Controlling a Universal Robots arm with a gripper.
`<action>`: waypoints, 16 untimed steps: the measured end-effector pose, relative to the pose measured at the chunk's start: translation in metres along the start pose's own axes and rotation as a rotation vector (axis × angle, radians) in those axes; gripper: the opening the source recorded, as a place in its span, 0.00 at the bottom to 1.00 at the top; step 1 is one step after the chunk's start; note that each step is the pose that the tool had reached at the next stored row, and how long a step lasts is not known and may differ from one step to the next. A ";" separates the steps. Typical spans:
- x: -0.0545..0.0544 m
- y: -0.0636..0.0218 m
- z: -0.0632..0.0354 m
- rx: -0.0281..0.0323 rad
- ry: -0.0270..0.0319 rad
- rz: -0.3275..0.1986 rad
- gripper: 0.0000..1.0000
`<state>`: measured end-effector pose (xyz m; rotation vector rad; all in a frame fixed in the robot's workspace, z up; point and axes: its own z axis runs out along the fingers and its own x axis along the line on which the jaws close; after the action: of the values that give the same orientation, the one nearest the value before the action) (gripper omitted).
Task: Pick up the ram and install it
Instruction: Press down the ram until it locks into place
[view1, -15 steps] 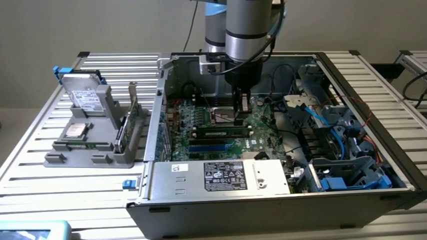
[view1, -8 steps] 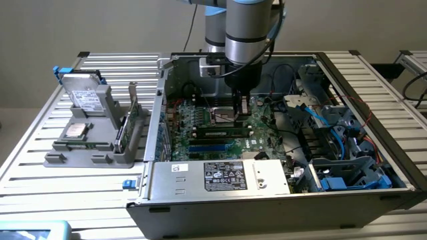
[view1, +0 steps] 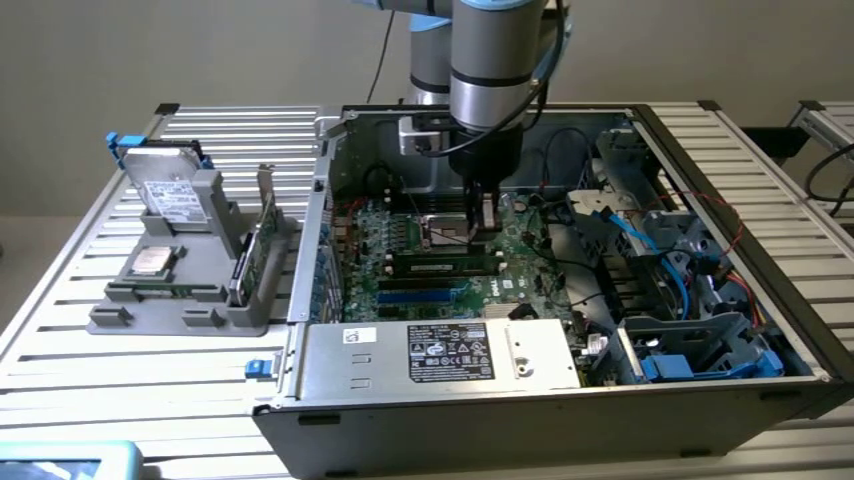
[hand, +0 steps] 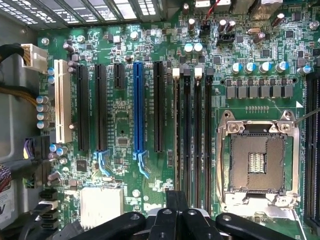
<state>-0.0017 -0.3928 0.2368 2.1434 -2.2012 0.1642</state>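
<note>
Stock as it stands, for your check:

- Bench (view1: 80, 300): slatted metal top, carrying the case and a parts holder.
- Computer case (view1: 534, 420): lies open on its side, with the motherboard (view1: 400, 240) facing up. A grey power supply box (view1: 441, 352) sits along the near edge. Blue and black cables are bundled toward the exterior view's right.
- Parts holder (view1: 174, 300): grey, on the bench at the exterior view's left, well apart from the motherboard. It holds a drive (view1: 167, 185) standing tilted and a larger green card (view1: 256, 245) on edge.
- Pincer (view1: 483, 215) (hand: 176, 200): you will find its jaws closed together, hanging low inside the case over the motherboard, near the processor socket (hand: 257, 162). Nothing is pinched between them.
- The ram (view1: 434, 267): a long green stick with dark chips and a pale label. It lies along the black memory slots (hand: 192, 135), just beside the socket on the side toward the power supply box and with one end close to the pincer. You cannot tell how deep it sits.
- Blue slot (hand: 139, 107): beside the black card slots, on the far side of the memory slots from the socket.
</note>
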 end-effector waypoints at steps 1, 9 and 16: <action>0.000 0.0001 0.0009 0.0001 -0.0001 0.000 0.11; -0.002 0.0002 0.0037 -0.0001 0.0003 0.000 0.11; -0.003 0.0003 0.0044 -0.0001 -0.0039 0.000 0.11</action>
<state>-0.0018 -0.3906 0.2321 2.1452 -2.2035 0.1601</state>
